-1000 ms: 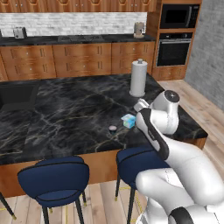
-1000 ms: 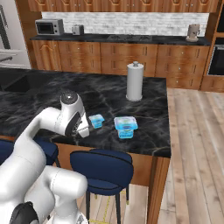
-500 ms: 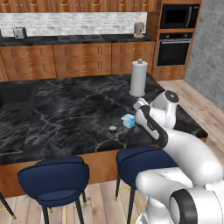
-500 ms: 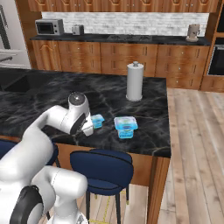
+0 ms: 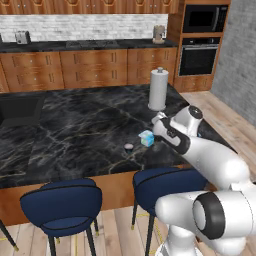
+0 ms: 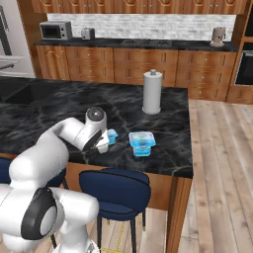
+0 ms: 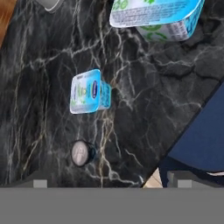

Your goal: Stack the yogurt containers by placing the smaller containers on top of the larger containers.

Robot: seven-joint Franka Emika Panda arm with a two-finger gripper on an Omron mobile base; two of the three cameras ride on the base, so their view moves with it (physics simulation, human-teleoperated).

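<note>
On the black marble island lie a small light-blue-and-white yogurt pack, a tiny round dark cup with a pale top, and a wider teal-and-white pack. From the right base the wide pack stands right of the small pack, which the hand partly hides. From the left base the small pack and the cup sit side by side. My gripper hangs above the counter near the small pack and cup, open, nothing between its fingers.
A tall white paper-towel roll stands at the back of the island. Blue stools sit under the counter's front edge, and one seat shows past that edge. The counter's right end drops to wood floor.
The hand has swung a little toward the yogurt packs, rightward in the right base view. The packs and cup have not moved, and the jaws stayed open.
</note>
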